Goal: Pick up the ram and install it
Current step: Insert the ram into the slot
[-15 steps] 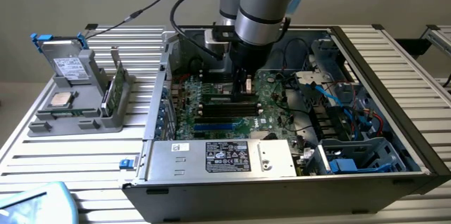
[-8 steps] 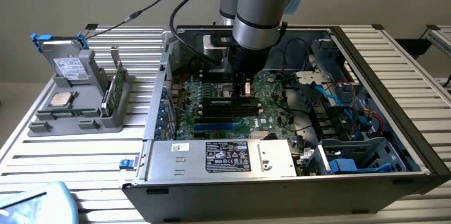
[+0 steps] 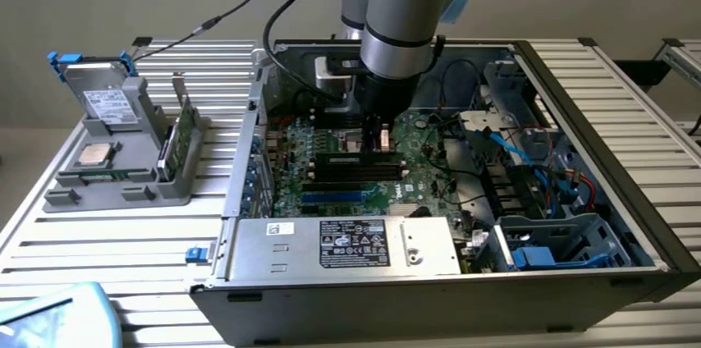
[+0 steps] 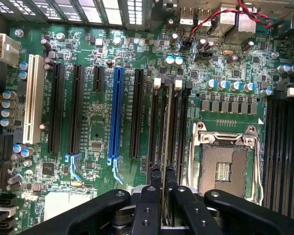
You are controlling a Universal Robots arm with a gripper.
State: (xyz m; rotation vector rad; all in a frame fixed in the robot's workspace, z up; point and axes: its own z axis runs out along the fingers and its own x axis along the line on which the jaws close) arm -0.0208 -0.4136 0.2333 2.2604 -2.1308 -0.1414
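Two fingers [image 4: 149, 200] of gripper [image 4: 162, 177] clamped on ram [image 4: 165, 132], held edge-on along the memory slots [image 4: 154, 122] beside processor socket [image 4: 225, 169]. Gripper low inside computer case [image 3: 243, 159], walls well apart from it.

Claw [image 4: 162, 172] looks matt black, motherboard [image 4: 95, 128] glossy green.

In the exterior view the arm [image 3: 408, 3] runs off the top edge, and its gripper [image 3: 380, 143] hides what lies under it. From the wrist the ram [image 4: 165, 127] shows edge-on, chips out of sight, its near end buried between the fingers [image 4: 148, 205]. By the desk's [image 3: 131, 241] near corner, on the exterior view's left, a pale blue thing [image 3: 49, 315] is cut off, and the box label [image 3: 353, 243] is too small to read.
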